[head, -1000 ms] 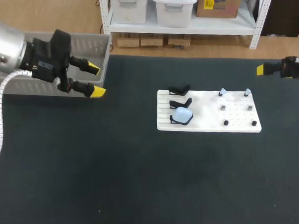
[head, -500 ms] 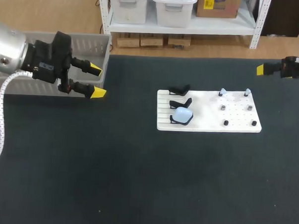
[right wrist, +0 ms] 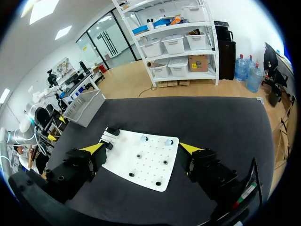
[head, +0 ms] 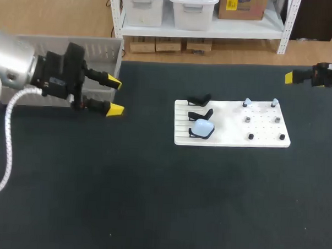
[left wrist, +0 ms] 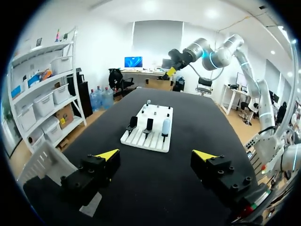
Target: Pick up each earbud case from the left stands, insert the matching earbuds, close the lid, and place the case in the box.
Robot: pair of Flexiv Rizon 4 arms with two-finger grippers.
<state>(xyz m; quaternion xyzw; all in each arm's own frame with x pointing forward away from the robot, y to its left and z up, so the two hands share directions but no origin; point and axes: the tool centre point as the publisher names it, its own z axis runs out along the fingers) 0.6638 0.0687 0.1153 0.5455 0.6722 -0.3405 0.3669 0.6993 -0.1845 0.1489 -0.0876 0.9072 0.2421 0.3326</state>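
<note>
Movement over the last second is all in your left arm: the left claw has slid off the front wall of the grey perforated plastic box and out over the black tabletop, heading toward the white slotted board. Its yellow-tipped fingers are spread wide with nothing between them, as the left wrist view confirms. I take that to mean you are starting the approach for the next pick-up. Of the three black stands on the board's left side, the two farther ones are bare, and only the nearest carries a pale blue rounded earbud case, so I judge it the last case left. That case sits well apart from the left claw, off to its right across open tabletop. In the left wrist view it stands straight ahead of the fingers, a little toward the right-hand one. Two small pale earbuds wait on pegs at the board's far edge. Your right claw has not shifted; it hangs beyond the board's far right corner, fingers apart and empty, with the board ahead of them.
</note>
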